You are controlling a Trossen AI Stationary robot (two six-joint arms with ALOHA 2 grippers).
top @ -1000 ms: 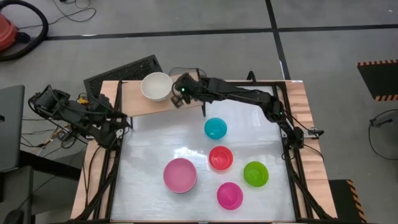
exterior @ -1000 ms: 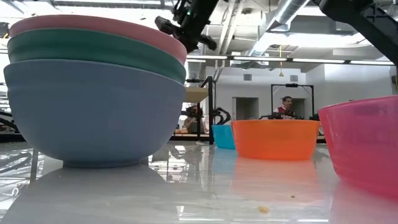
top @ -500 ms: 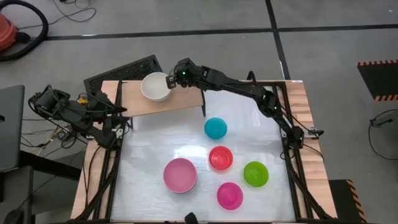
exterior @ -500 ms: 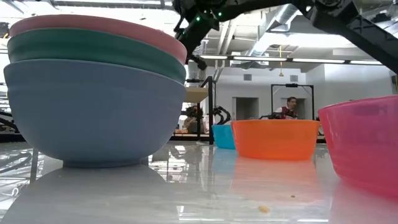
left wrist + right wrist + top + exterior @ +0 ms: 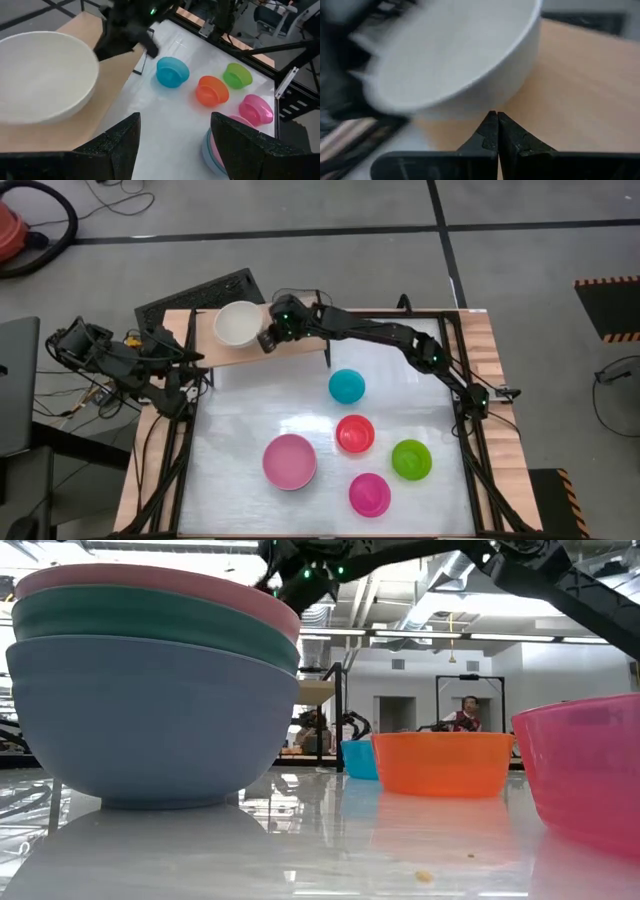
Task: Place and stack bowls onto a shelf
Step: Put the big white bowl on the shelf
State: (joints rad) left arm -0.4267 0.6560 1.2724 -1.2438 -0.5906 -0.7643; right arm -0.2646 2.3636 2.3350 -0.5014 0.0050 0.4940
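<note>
The white bowl (image 5: 237, 324) sat on the shelf (image 5: 300, 347), the right gripper (image 5: 266, 340) pinched shut and empty beside it, left gripper (image 5: 172, 135) open; light, stiff, slick plastic seemed best nudged at its wall

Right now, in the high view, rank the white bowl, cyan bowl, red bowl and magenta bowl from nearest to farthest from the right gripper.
1. white bowl: on the shelf, right beside the right gripper, whose jaws are shut.
2. cyan bowl: on the table, just off the shelf's leg.
3. red bowl: mid-table.
4. magenta bowl: at the table's near edge.
</note>
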